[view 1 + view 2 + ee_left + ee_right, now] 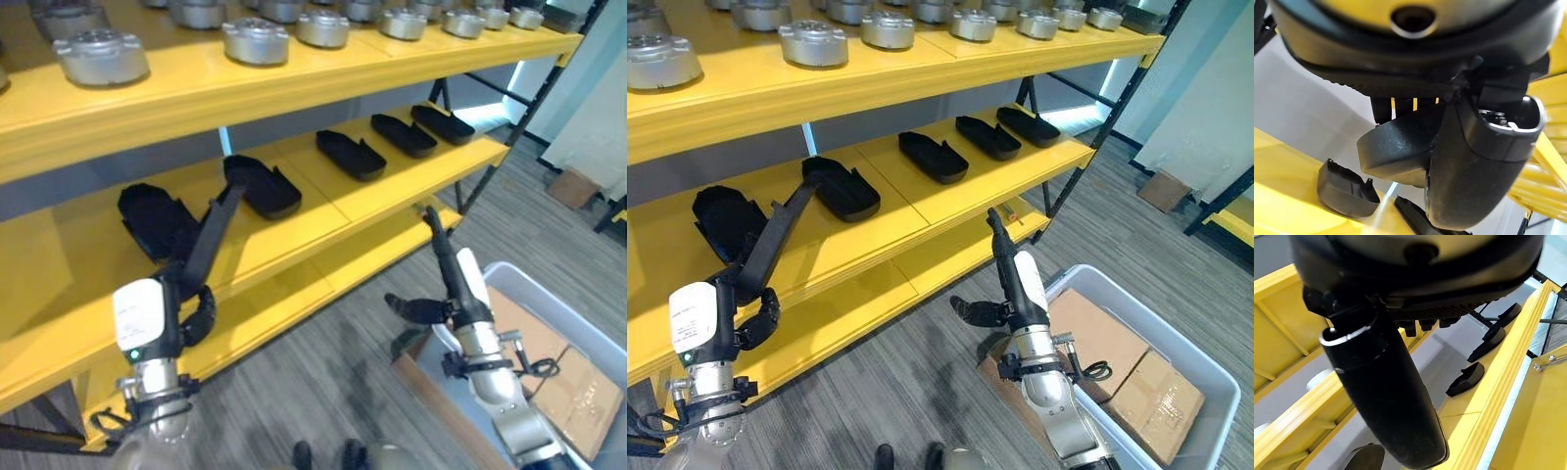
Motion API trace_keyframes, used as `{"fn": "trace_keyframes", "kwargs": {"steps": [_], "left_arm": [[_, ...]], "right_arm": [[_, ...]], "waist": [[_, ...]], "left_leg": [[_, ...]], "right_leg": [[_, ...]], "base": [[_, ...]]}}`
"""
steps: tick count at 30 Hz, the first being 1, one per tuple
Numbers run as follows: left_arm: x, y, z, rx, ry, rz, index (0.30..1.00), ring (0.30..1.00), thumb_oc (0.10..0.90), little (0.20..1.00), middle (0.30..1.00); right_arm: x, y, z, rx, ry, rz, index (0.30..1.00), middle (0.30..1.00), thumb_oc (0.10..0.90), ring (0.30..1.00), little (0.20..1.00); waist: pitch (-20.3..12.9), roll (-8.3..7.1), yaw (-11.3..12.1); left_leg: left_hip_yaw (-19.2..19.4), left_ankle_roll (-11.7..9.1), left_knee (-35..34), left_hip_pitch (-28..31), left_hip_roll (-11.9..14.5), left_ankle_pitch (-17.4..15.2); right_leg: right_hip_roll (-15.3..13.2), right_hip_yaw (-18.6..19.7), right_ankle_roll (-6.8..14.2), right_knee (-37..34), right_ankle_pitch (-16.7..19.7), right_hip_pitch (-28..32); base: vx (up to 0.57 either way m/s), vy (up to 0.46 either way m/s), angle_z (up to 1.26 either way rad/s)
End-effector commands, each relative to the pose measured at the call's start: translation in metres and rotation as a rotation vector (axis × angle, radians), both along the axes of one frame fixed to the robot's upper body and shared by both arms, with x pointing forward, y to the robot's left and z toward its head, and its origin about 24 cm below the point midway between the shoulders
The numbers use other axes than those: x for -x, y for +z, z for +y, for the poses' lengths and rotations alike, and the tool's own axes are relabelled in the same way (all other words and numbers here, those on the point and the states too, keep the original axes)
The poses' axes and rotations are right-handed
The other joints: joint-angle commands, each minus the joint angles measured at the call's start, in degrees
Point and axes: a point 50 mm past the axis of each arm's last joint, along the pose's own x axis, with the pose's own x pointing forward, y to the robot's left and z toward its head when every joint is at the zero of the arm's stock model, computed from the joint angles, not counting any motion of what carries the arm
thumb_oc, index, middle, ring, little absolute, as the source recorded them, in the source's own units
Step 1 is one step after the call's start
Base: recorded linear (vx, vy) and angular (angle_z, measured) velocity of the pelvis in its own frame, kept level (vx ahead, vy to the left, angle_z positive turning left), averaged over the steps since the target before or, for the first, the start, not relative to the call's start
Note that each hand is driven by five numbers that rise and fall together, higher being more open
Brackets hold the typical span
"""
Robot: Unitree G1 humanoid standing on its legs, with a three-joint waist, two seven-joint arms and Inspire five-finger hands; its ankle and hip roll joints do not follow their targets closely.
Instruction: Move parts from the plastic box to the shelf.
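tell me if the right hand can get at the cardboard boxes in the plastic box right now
Probably yes. The right hand is raised with straight fingers and holds nothing, and the cardboard boxes lie uncovered in the open plastic box just beside that arm.

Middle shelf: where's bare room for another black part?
Middle shelf: a bare patch near the front edge between the second black part and third black part. The right-end pair sits crowded. Top shelf is packed with metal discs.

Bright, even light — wrist views blurred close-up.
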Motion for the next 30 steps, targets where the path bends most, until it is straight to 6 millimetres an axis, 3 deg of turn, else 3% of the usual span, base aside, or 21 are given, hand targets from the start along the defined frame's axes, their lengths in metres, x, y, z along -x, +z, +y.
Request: {"fn": "trace_keyframes", "kwargs": {"steps": [1, 4, 9, 11, 14, 15, 16, 17, 18, 19, 20, 22, 23, 24, 25, 27, 30], "left_arm": [[-0.015, 0.058, -0.009, -0.053, -0.093, -0.321, 0.3, 0.3, 0.4, 0.3, 0.3], [-0.012, 0.056, -0.01, -0.042, -0.091, -0.311, 0.3, 0.3, 0.4, 0.3, 0.3], [-0.006, 0.053, -0.012, -0.048, -0.116, -0.288, 0.3, 0.3, 0.4, 0.3, 0.3], [-0.007, 0.056, -0.013, -0.045, -0.128, -0.303, 0.3, 0.3, 0.4, 0.3, 0.3], [-0.012, 0.063, -0.016, -0.033, -0.153, -0.337, 0.3, 0.3, 0.4, 0.3, 0.3], [-0.014, 0.069, -0.019, -0.02, -0.18, -0.372, 0.3, 0.3, 0.4, 0.3, 0.3], [-0.014, 0.071, -0.02, -0.014, -0.186, -0.386, 0.3, 0.3, 0.4, 0.3, 0.3], [-0.014, 0.071, -0.02, -0.014, -0.186, -0.386, 0.3, 0.3, 0.4, 0.3, 0.3], [-0.014, 0.072, -0.021, 0.012, -0.194, -0.395, 0.3, 0.3, 0.4, 0.3, 0.3], [-0.014, 0.072, -0.021, 0.029, -0.188, -0.398, 0.3, 0.3, 0.4, 0.3, 0.3], [-0.014, 0.071, -0.021, 0.031, -0.187, -0.397, 0.3, 0.3, 0.4, 0.3, 0.3], [-0.015, 0.073, -0.021, 0.061, -0.188, -0.403, 0.3, 0.3, 0.4, 0.3, 0.3], [-0.015, 0.073, -0.02, 0.063, -0.186, -0.399, 0.3, 0.3, 0.4, 0.3, 0.3], [-0.015, 0.072, -0.02, 0.069, -0.184, -0.4, 0.3, 0.3, 0.4, 0.3, 0.3], [-0.015, 0.071, -0.02, 0.081, -0.177, -0.399, 0.3, 0.3, 0.4, 0.3, 0.3], [-0.015, 0.069, -0.022, 0.088, -0.182, -0.387, 0.3, 0.3, 0.4, 0.3, 0.3], [-0.019, 0.071, -0.026, 0.077, -0.224, -0.38, 0.3, 0.3, 0.4, 0.3, 0.3]], "right_arm": [[-0.014, 0.052, 0.015, -0.065, 0.111, -0.264, 1.0, 1.0, 0.9, 1.0, 1.0], [-0.014, 0.053, 0.015, -0.073, 0.115, -0.27, 1.0, 1.0, 0.9, 1.0, 1.0], [-0.013, 0.052, 0.012, -0.079, 0.122, -0.259, 1.0, 1.0, 0.9, 1.0, 1.0], [-0.014, 0.055, 0.013, -0.085, 0.128, -0.272, 1.0, 1.0, 0.9, 1.0, 1.0], [-0.015, 0.062, 0.011, -0.082, 0.123, -0.307, 1.0, 1.0, 0.9, 1.0, 1.0], [-0.015, 0.064, 0.009, -0.078, 0.118, -0.317, 1.0, 1.0, 0.9, 1.0, 1.0], [-0.014, 0.064, 0.009, -0.086, 0.117, -0.316, 1.0, 1.0, 0.9, 1.0, 1.0], [-0.014, 0.064, 0.008, -0.086, 0.116, -0.317, 1.0, 1.0, 0.9, 1.0, 1.0], [-0.011, 0.063, 0.006, -0.102, 0.109, -0.309, 1.0, 1.0, 0.9, 1.0, 1.0], [-0.011, 0.061, 0.005, -0.117, 0.102, -0.3, 1.0, 1.0, 0.9, 1.0, 1.0], [-0.01, 0.061, 0.004, -0.117, 0.102, -0.299, 1.0, 1.0, 0.9, 1.0, 1.0], [-0.011, 0.055, 0.004, -0.123, 0.097, -0.266, 1.0, 1.0, 0.9, 1.0, 1.0], [-0.011, 0.054, 0.004, -0.1, 0.096, -0.261, 1.0, 1.0, 0.9, 1.0, 1.0], [-0.011, 0.055, 0.005, -0.093, 0.099, -0.267, 1.0, 1.0, 0.9, 1.0, 1.0], [-0.009, 0.056, 0.004, -0.103, 0.097, -0.277, 1.0, 1.0, 0.9, 1.0, 1.0], [-0.006, 0.054, 0.001, -0.105, 0.082, -0.269, 1.0, 1.0, 0.9, 1.0, 1.0], [0.0, 0.048, -0.001, -0.157, 0.064, -0.251, 1.0, 1.0, 0.9, 1.0, 1.0]], "waist": [[-5.38, -0.83, 0.36], [-6.75, -0.76, 0.86], [-6.23, -0.79, 2.26], [-4.35, -1.02, 3.17], [-2.63, -1.39, 2.7], [-2.06, -2.07, 2.06], [-2.08, -2.14, 2.11], [-2.04, -2.19, 2.1], [-2.32, -2.31, 1.67], [-2.47, -2.0, 1.12], [-2.6, -1.73, 0.89], [-2.7, -0.74, -0.18], [-2.63, -0.16, -0.19], [-2.64, 0.35, -0.02], [-2.71, 0.77, -0.3], [-3.34, 1.38, -0.81], [-3.03, 1.63, -0.29]], "left_leg": [[-2.86, -3.26, -0.2, -0.18, 0.57, -2.76], [-2.1, -4.14, -0.22, -1.89, 1.0, -2.33], [-3.36, -4.36, 0.25, -1.49, 1.27, -2.1], [-4.41, -4.91, 6.22, -4.11, 0.74, -3.94], [-2.81, -6.13, 11.98, -7.79, 1.8, -5.33], [0.27, -6.38, 13.45, -7.57, 6.07, -6.85], [0.29, -6.94, 13.55, -7.12, 8.93, -7.08], [0.26, -6.95, 13.48, -7.23, 8.88, -6.76], [0.08, -8.1, 11.87, -6.89, 15.02, -3.72], [0.61, -9.03, 10.36, -6.88, 19.04, -0.56], [0.37, -9.46, 9.12, -6.5, 19.47, 0.28], [3.42, -11.53, 3.81, -5.46, 26.66, 7.15], [3.84, -12.79, 1.56, -4.9, 28.82, 11.09], [3.26, -13.95, 0.24, -4.66, 30.41, 14.23], [4.37, -14.68, -0.19, -4.6, 31.21, 14.86], [9.32, -15.63, -0.22, -3.83, 32.03, 11.71], [9.61, -15.53, -0.22, -4.67, 29.6, 8.84]], "right_leg": [[0.9, 3.07, 4.09, -12.05, 5.6, 5.7], [1.08, 2.48, 4.49, -17.38, 7.52, 7.68], [0.55, -0.39, 4.0, -17.92, 7.33, 9.54], [-0.44, -1.8, 3.73, -17.08, 7.02, 9.54], [-1.8, -3.85, 3.61, -16.1, 7.38, 8.4], [-3.25, -4.7, 3.69, -15.4, 7.64, 7.98], [-3.53, -4.71, 3.7, -15.11, 7.15, 8.23], [-3.57, -4.8, 3.6, -15.11, 7.31, 8.12], [-4.79, -5.63, 3.66, -14.0, 6.33, 8.21], [-5.57, -6.51, 3.79, -12.68, 5.51, 8.03], [-5.23, -6.77, 3.54, -11.96, 5.01, 7.69], [-6.67, -7.67, 3.94, -8.16, 2.99, 6.62], [-6.95, -7.54, 4.11, -6.47, 2.22, 5.92], [-7.35, -7.35, 4.44, -5.1, 2.12, 5.23], [-8.01, -7.69, 4.99, -4.08, 2.0, 5.05], [-9.89, -8.5, 6.11, -0.68, 1.36, 4.56], [-12.42, -8.95, 7.28, -1.33, 2.68, 5.42]], "base": [[-0.06, -0.083, 0.03], [-0.02, -0.075, 0.02], [0.02, -0.062, 0.1], [-0.08, -0.049, 0.41], [-0.14, 0.025, 0.93], [-0.06, 0.082, 1.02], [-0.05, 0.077, 0.71], [0.03, 0.138, 0.71], [0.03, 0.204, 0.6], [0.05, 0.179, 0.63], [0.04, 0.196, 0.45], [0.06, 0.25, 0.5], [0.07, 0.31, 0.36], [0.08, 0.331, 0.27], [0.09, 0.334, 0.08], [0.16, 0.309, -0.04], [0.13, 0.324, 0.33]]}}
